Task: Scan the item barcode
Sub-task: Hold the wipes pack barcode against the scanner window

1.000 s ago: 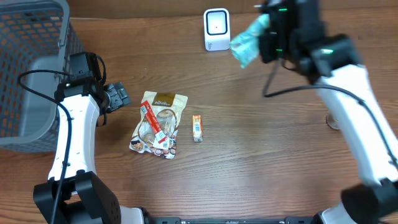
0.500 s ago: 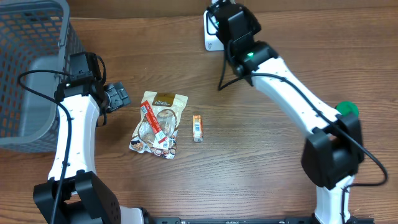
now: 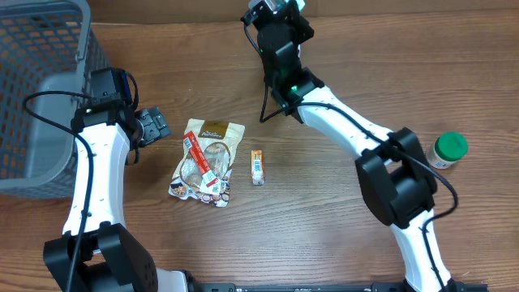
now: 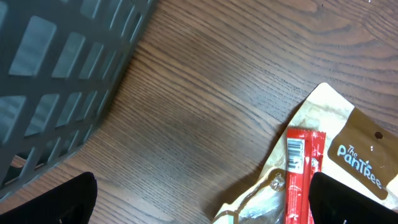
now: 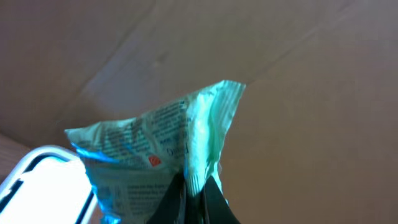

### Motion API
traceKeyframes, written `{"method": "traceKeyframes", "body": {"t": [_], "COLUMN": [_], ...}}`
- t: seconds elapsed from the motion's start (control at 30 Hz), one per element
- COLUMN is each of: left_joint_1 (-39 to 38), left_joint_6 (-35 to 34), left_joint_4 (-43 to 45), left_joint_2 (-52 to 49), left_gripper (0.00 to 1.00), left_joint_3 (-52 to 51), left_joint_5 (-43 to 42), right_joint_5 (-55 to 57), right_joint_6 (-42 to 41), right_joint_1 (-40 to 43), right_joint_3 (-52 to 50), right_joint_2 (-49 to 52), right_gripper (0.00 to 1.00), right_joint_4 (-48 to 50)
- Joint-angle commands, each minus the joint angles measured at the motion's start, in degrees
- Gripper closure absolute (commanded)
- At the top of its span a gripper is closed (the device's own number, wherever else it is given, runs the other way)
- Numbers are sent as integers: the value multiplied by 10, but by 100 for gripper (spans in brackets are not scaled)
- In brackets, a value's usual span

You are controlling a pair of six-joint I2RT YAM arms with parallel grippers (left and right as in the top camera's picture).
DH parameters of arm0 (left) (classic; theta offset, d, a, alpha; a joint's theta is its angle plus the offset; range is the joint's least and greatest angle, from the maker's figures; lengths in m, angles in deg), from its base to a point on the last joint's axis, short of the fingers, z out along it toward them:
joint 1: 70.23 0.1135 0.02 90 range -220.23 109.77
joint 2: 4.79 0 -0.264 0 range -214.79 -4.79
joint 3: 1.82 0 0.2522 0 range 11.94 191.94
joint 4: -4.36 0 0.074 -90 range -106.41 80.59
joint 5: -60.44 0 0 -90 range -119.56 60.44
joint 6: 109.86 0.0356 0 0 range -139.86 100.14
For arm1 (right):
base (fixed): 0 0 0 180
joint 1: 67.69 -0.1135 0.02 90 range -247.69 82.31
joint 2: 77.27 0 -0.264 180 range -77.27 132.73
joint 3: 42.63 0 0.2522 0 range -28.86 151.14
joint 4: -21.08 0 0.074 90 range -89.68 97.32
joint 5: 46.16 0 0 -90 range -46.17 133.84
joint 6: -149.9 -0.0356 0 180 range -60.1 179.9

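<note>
Basket (image 3: 32, 73): unmoved, beside left gripper (image 3: 152, 126).
Right arm (image 3: 349, 130): swung left since a second ago, now reaching far back.
Right gripper (image 5: 191, 190): pinched tight on green packet (image 5: 165, 146); scanner (image 5: 37, 180) just lower-left of packet.
Left gripper: unchanged, jaws wide, empty; pouch (image 4: 339, 155) just ahead.
Bottle (image 3: 448, 148): now uncovered, well apart from right gripper.
</note>
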Motion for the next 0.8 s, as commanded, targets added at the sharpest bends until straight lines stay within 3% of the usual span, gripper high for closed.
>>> {"method": "traceKeyframes", "body": {"t": [0.0,0.37,0.77], "left_joint_1": [-1,-1,-1], "left_joint_6": [7,7,7], "left_joint_4": [-1,-1,-1], "left_joint_2": [5,5,5], "left_gripper": [0,0,0], "left_joint_3": [3,3,3], "left_joint_5": [8,8,8], "right_joint_5": [12,-103,-148], "right_joint_6": [113,239,257], "right_joint_1": [1,9,46], "right_joint_3": [12,12,12], "right_joint_2": [23,68,101], "right_gripper": [96,96,96], "right_joint_4": [57,129,156]}}
